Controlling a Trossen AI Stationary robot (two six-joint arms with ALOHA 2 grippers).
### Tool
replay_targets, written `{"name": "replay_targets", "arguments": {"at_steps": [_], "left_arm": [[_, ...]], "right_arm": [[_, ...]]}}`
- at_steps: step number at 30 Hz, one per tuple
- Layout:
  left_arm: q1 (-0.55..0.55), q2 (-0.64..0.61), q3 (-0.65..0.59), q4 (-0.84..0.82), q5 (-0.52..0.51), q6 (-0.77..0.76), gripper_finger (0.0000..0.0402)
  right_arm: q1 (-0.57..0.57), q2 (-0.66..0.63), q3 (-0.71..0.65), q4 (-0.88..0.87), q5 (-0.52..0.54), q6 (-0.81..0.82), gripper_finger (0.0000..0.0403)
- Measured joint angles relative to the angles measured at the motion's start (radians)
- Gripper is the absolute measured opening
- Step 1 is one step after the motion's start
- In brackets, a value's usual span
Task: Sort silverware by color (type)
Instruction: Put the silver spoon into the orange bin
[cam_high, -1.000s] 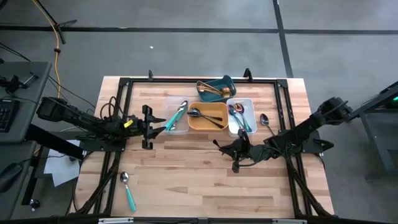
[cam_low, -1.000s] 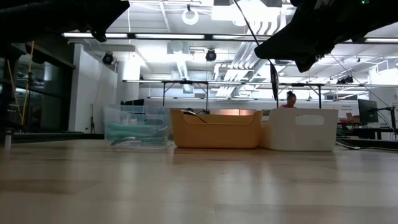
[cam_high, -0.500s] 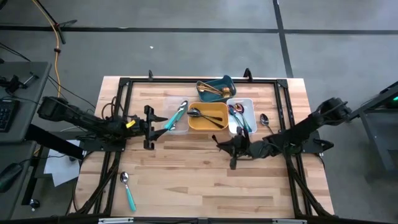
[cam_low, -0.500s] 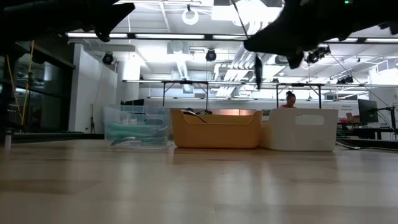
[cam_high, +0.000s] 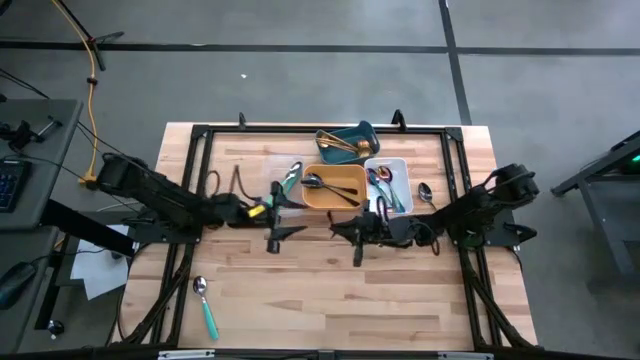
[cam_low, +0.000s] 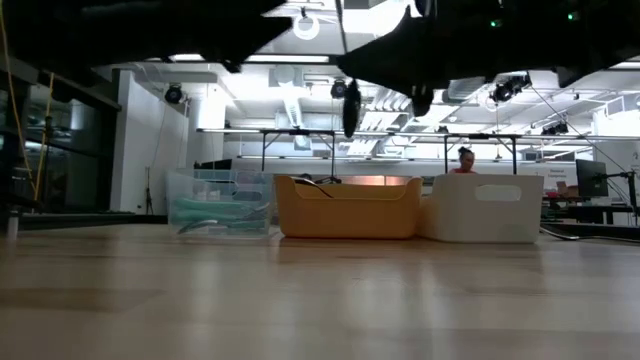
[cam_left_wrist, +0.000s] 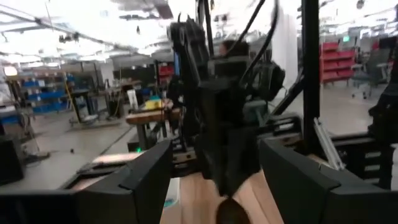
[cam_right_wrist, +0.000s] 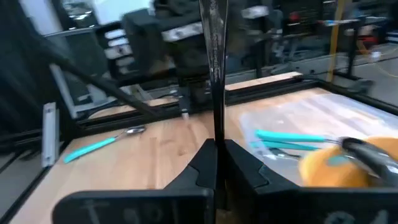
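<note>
Wooden tabletop (cam_high: 330, 290) carries four trays at my far edge: clear plastic (cam_high: 284, 190), orange (cam_high: 335, 187), white (cam_high: 389, 185), teal (cam_high: 350, 140). Right gripper (cam_high: 358, 232), mid-table before the orange tray, pinches a slim dark spoon (cam_right_wrist: 214, 74) upright, fingers closed on it. Left gripper (cam_high: 280, 212) faces it, fingers spread, empty. One teal-handled silver spoon (cam_high: 205, 305) lies alone near the left front corner. Tray contents partly hidden.
</note>
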Motion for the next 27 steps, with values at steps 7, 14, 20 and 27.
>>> {"name": "replay_targets", "arguments": {"at_steps": [7, 14, 20, 27], "left_arm": [[0.026, 0.153, 0.105, -0.001, 0.064, -0.060, 0.0234], [0.026, 0.164, 0.116, 0.002, 0.114, -0.061, 0.0234], [0.027, 0.168, 0.127, 0.006, 0.093, -0.061, 0.0231], [0.026, 0.211, 0.175, -0.003, 0.042, -0.080, 0.0180]], "right_arm": [[-0.004, 0.041, 0.097, -0.111, -0.025, -0.077, 0.0005], [-0.015, 0.034, 0.098, -0.151, 0.022, -0.072, 0.0005], [-0.036, 0.034, 0.099, -0.154, 0.033, -0.068, 0.0005], [-0.057, 0.037, 0.114, -0.179, 0.029, -0.078, 0.0005]]}}
